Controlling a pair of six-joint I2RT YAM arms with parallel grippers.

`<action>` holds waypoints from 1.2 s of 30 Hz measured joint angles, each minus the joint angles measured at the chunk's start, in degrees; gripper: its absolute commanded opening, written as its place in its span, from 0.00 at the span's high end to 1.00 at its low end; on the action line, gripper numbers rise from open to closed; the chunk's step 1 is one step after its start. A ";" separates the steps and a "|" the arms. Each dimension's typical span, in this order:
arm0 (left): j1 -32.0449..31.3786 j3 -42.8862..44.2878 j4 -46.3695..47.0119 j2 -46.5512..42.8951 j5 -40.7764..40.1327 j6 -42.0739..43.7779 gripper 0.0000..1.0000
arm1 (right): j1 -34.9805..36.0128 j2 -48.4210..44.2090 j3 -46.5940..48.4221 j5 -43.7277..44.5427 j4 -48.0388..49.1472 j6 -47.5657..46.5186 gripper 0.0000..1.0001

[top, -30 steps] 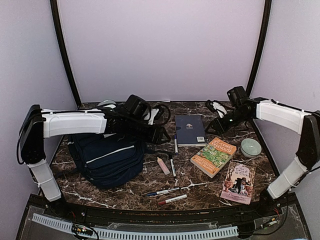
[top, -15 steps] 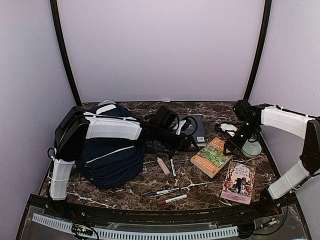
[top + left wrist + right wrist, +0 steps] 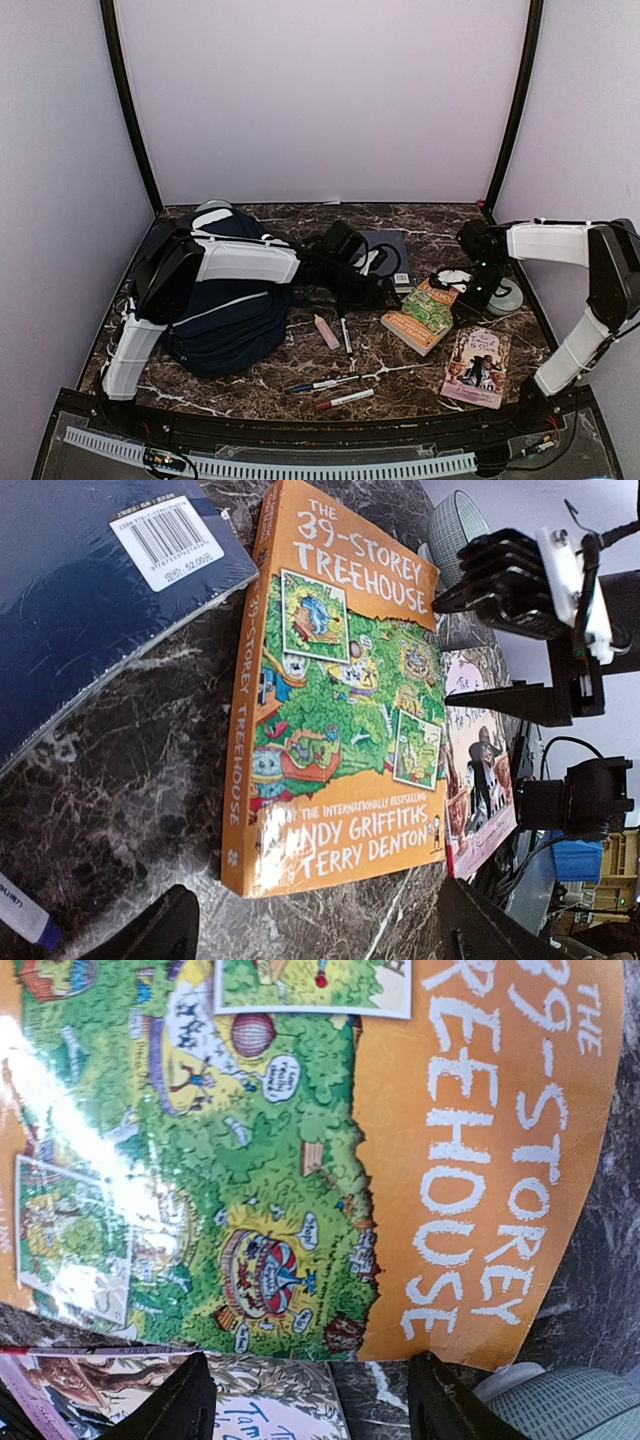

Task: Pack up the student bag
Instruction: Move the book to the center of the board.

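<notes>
Tabletop [image 3: 400,372]: bag [image 3: 215,325] left of left pincer [image 3: 388,292]

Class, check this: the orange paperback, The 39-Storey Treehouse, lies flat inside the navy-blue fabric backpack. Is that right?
No. The orange paperback lies flat on the dark marble table, outside the navy-blue fabric backpack. The top external view shows it.

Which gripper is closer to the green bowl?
Right. The right gripper hangs beside the green bowl, over the orange book; the left gripper is across that book, near the navy book.
</notes>
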 measured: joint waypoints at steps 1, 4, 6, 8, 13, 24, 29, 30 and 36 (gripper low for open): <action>0.04 0.68 -0.31 0.48 0.02 -0.04 0.16 | 0.00 0.66 -0.39 0.48 0.57 -0.20 0.38; 0.04 1.86 -1.73 1.01 0.04 0.09 0.16 | 0.17 1.92 -0.66 1.81 1.64 -0.44 0.40; 0.04 2.29 -2.93 1.03 0.04 0.31 0.16 | 0.72 1.95 -0.90 2.80 2.08 -0.57 0.42; 0.04 2.60 -4.09 1.03 0.09 0.63 0.16 | 1.57 2.01 -1.09 3.87 2.49 -0.63 0.44; 0.04 2.64 -6.49 1.03 0.24 1.79 0.16 | 4.42 3.19 -1.07 8.48 2.93 -0.83 0.48; 0.04 -0.50 -7.96 0.46 1.60 2.10 0.16 | 10.49 7.69 2.62 15.58 5.92 -0.94 0.51; 0.02 -1.95 -8.15 -0.44 2.45 2.08 0.17 | 12.59 9.27 4.46 13.68 9.66 -0.87 0.51; 0.02 -1.95 -8.17 -0.46 2.58 2.08 0.18 | 12.96 9.81 5.05 12.83 10.88 -0.79 0.51; 0.04 -2.05 -10.38 -0.92 2.49 3.48 0.23 | 13.44 11.32 6.36 9.73 15.34 -0.48 0.51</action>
